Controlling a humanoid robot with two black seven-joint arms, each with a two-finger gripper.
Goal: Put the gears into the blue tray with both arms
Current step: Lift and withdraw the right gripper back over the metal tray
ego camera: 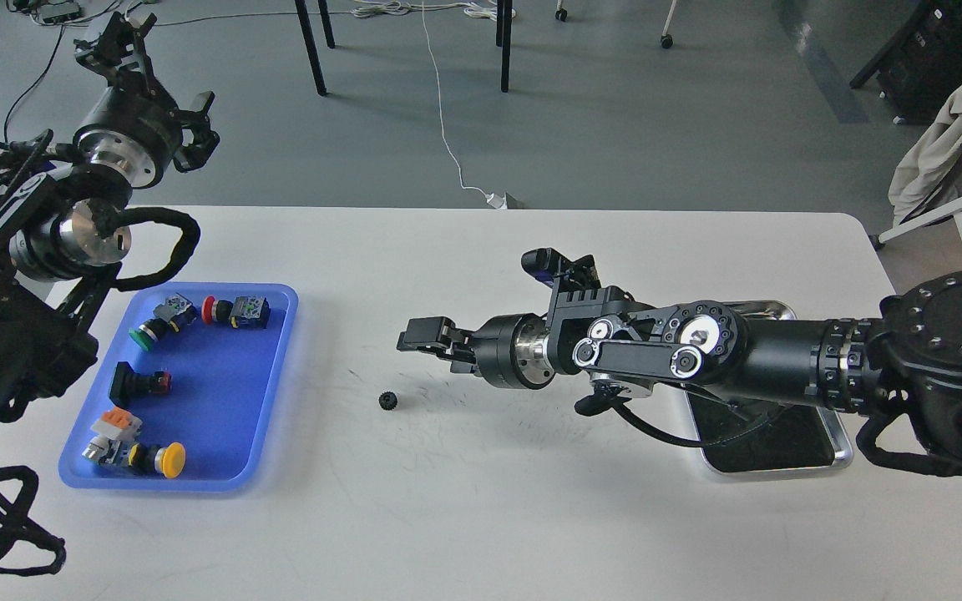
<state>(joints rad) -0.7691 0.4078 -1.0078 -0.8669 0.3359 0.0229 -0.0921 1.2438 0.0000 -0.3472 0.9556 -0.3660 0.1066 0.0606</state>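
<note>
One small black gear (387,401) lies alone on the white table, between the blue tray (222,392) and my right gripper (416,338). That gripper hovers just up and to the right of the gear, pointing left, open and holding nothing. The blue tray sits at the table's left and contains only coloured push-button switches (155,321); I see no gear in it. My left gripper (124,37) is raised high at the far left, beyond the table's back edge. It looks dark and its fingers are open.
A shiny silver metal tray (832,455) with a dark inside lies at the right, partly hidden under my right forearm. Chair legs and cables stand on the floor behind the table. A white cloth hangs over a chair at the far right.
</note>
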